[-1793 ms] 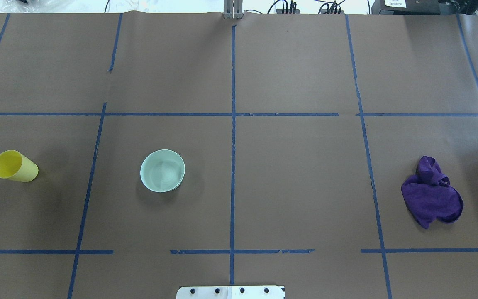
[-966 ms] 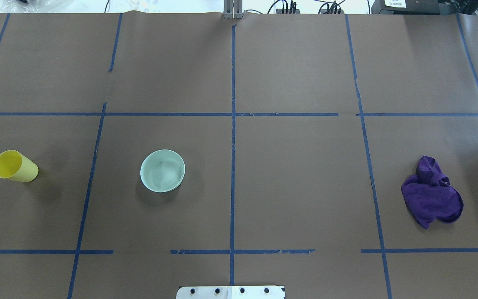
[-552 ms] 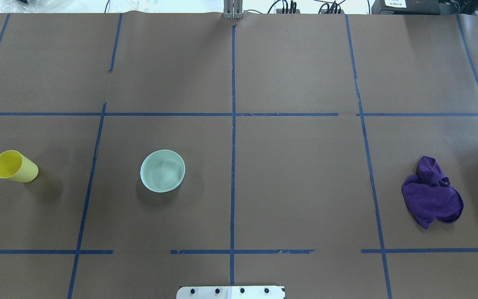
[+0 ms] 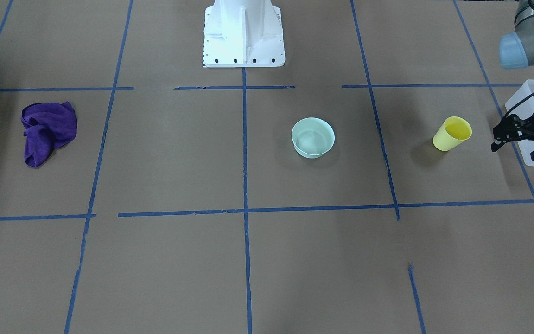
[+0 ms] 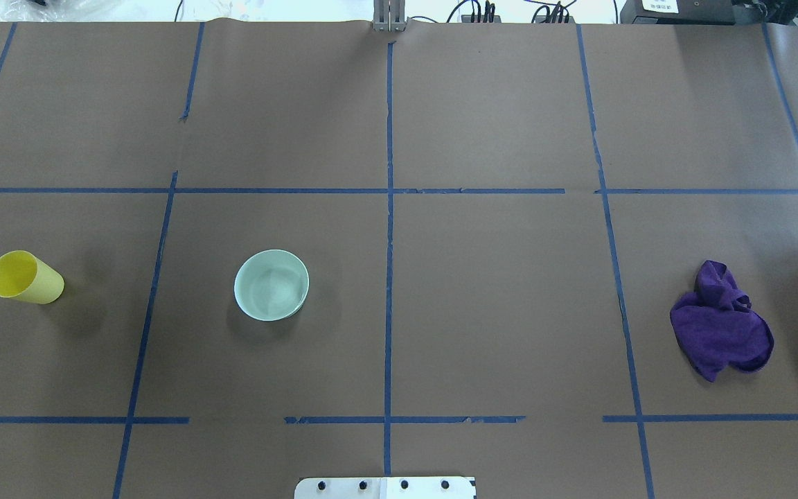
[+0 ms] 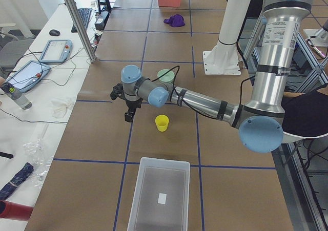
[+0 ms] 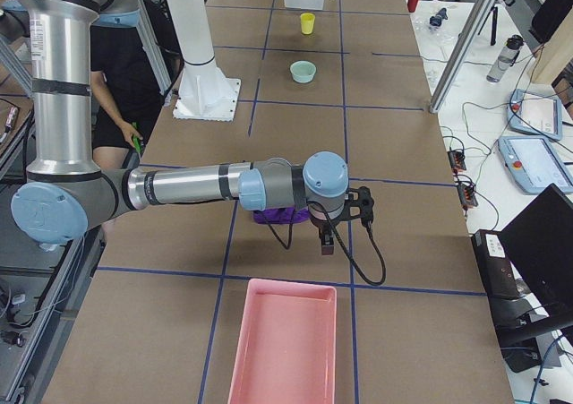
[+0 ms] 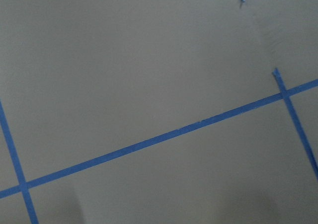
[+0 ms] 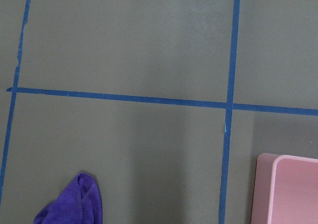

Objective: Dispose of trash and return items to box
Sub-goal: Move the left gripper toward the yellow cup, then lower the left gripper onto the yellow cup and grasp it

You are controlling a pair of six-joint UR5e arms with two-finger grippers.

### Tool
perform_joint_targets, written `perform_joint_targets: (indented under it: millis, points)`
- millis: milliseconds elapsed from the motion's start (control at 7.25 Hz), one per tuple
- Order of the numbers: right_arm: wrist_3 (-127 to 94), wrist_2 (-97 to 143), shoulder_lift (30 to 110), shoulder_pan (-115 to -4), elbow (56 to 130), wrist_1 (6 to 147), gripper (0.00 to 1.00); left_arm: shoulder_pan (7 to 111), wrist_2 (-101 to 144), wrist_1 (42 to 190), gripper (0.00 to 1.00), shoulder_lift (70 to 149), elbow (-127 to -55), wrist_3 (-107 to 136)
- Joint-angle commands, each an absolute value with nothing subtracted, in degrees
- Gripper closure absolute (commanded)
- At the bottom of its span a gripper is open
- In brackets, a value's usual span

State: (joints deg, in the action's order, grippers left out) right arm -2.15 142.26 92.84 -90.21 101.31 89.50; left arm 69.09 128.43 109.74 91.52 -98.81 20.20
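The left arm (image 6: 205, 102) has swung in over the table's (image 5: 496, 291) left end. From overhead a black tip now pokes past the left edge, where a moment ago there was barely a speck. The frosted box (image 6: 163, 160) sits at that left end, with nothing that I can see inside. The left gripper (image 4: 516, 139) hangs above the paper with its fingers spread and nothing between them, near the cup (image 5: 25, 278) on the side away from the robot's base. The cup stands upright and untouched, so I'd guess it is first in line for the box, though nothing is packed yet.

The table is covered in brown paper marked into squares with blue tape. At the right end the right arm (image 7: 188, 186) reaches out low. A pink tray (image 7: 285, 283) lies by that end, with the purple cloth (image 5: 721, 331) crumpled nearby. The right gripper (image 7: 345, 229) hovers beside the cloth, its fingers spread. A pale green bowl (image 5: 271, 285) stands left of centre. Along the far edge are cables, tablets and bottles on side benches.
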Motion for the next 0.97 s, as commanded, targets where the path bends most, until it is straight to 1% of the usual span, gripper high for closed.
perform_joint_targets:
  millis: [0, 414, 690, 828]
  points:
    - [-3.5, 142.3, 92.8, -89.7, 101.9, 89.5, 0.00, 65.2, 127.2, 119.1, 0.00, 86.6, -98.9, 29.2]
    - [-5.4, 142.4, 92.8, -89.4, 103.0, 89.6, 0.00, 61.2, 127.6, 119.1, 0.00, 84.2, -99.4, 29.4]
    - [-5.4, 142.4, 92.8, -89.3, 103.0, 89.6, 0.00, 59.4, 127.6, 119.1, 0.00, 80.0, -103.0, 29.4]
    - [-5.4, 142.4, 92.8, -89.3, 103.0, 89.5, 0.00, 58.9, 127.6, 119.0, 0.00, 79.9, -102.9, 29.4]
